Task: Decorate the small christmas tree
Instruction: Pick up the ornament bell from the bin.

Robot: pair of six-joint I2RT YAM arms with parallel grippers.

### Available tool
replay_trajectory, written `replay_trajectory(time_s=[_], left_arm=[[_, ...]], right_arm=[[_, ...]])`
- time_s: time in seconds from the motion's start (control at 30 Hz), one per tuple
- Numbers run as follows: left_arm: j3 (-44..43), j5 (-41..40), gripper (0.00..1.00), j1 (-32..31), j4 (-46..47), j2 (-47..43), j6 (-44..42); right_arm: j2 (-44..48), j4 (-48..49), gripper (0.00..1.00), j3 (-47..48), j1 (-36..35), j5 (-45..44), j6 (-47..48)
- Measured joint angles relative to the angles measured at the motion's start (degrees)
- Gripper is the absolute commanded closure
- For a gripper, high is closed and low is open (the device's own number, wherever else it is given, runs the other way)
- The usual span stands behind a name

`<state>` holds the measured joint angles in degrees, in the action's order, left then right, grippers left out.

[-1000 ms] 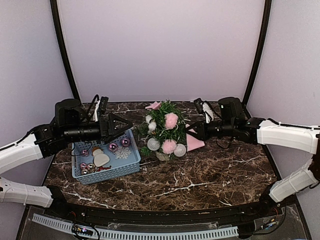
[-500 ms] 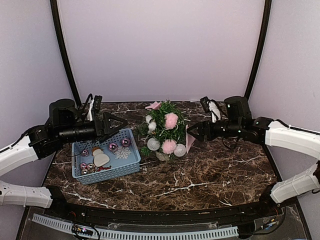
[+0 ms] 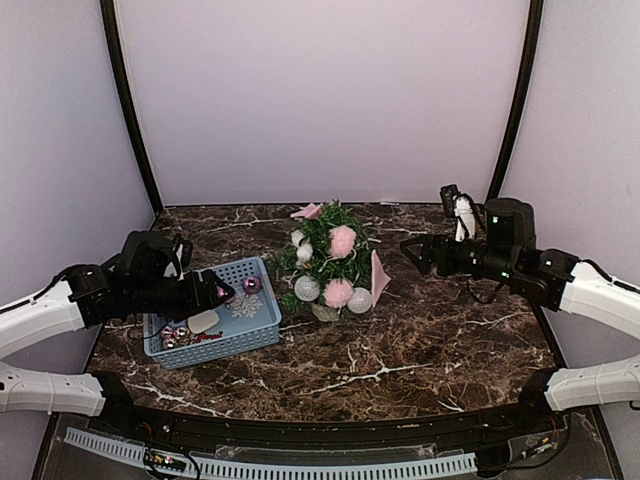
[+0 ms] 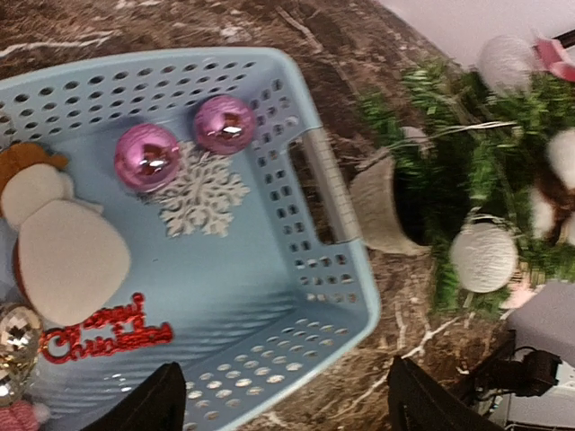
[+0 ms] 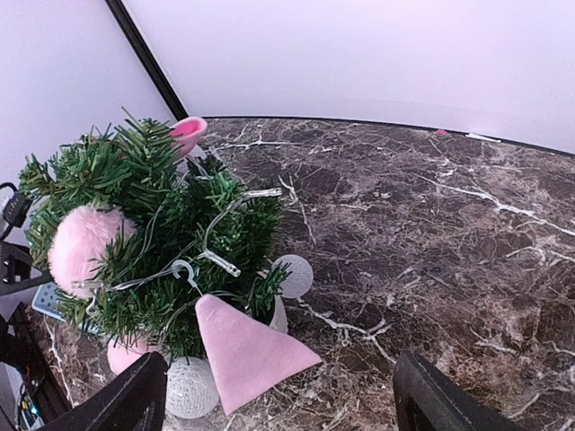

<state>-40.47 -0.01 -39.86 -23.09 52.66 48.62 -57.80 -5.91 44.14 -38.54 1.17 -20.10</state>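
Left gripper (image 4: 283,395) hung wide open, empty, over the pale blue perforated plastic basket (image 3: 215,352). Right gripper (image 5: 280,386) gaped empty near the bushy green small christmas tree (image 3: 330,262), which stood just right of the basket.

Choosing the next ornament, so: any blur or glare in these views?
Left wrist: basket sharp, small glints on the pink baubles, small christmas tree blurred at the right edge. Right wrist: crisp, evenly lit. Top external: soft detail, no glare.

The small christmas tree (image 3: 325,262), bushy dark-green needles in a round white pot (image 4: 382,208), stands upright mid-rear on the dark marble table (image 3: 420,340), hung with pink pompoms (image 3: 343,240) and white balls (image 3: 307,288).
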Motion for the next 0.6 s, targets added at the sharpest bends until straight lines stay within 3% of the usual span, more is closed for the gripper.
replay_trajectory(time_s=[0.33,0.6], left_arm=[[9.7,-1.0,0.41,10.1,-0.7,1.4,1.1],[10.6,-2.4,0.42,13.4,-0.2,6.3,-0.9]], right_arm=[[0.0,2.0,0.12,-1.1,0.2,-2.6,-2.3],[-0.3,3.1,0.12,-1.4,0.2,-3.6,-3.4]])
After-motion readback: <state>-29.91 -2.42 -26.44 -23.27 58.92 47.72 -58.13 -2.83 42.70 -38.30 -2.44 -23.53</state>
